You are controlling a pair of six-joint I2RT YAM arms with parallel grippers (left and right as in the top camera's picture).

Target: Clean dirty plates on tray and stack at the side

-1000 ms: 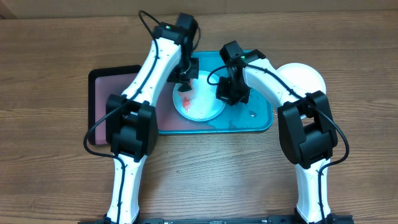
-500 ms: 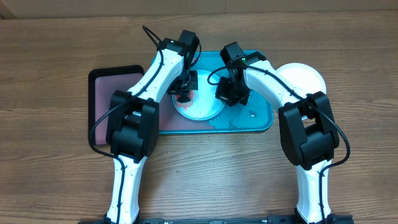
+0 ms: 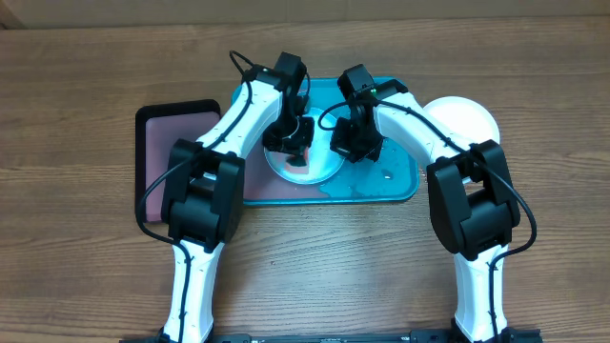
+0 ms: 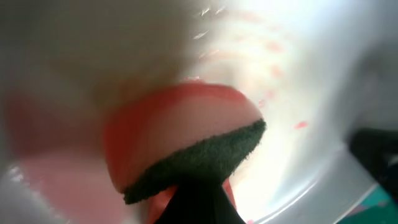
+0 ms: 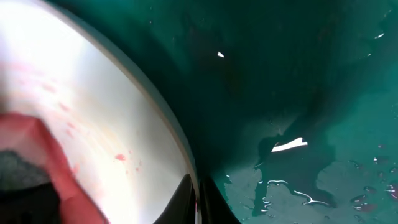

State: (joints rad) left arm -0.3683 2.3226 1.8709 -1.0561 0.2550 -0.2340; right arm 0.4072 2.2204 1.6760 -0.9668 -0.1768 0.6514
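A light blue plate (image 3: 322, 170) with red smears lies in the turquoise tray (image 3: 391, 181). My left gripper (image 3: 292, 143) is shut on a pink sponge with a dark green scouring face (image 4: 186, 137) and presses it on the plate's pale centre (image 4: 311, 81). My right gripper (image 3: 348, 145) is shut on the plate's right rim; the right wrist view shows its fingers (image 5: 198, 202) pinching the rim (image 5: 180, 143) over the wet tray floor (image 5: 298, 93). A white plate (image 3: 469, 118) lies on the table right of the tray. The yellow-green plate is not in view.
A black tray with a pinkish inside (image 3: 172, 162) lies against the turquoise tray's left end. Water puddles and a pink smear lie on the tray floor near its front rim (image 3: 353, 191). Both arms cross over the tray's ends.
My left gripper has moved with the sponge from the plate's far left edge onto its middle. The right gripper and the plate have stayed in place.
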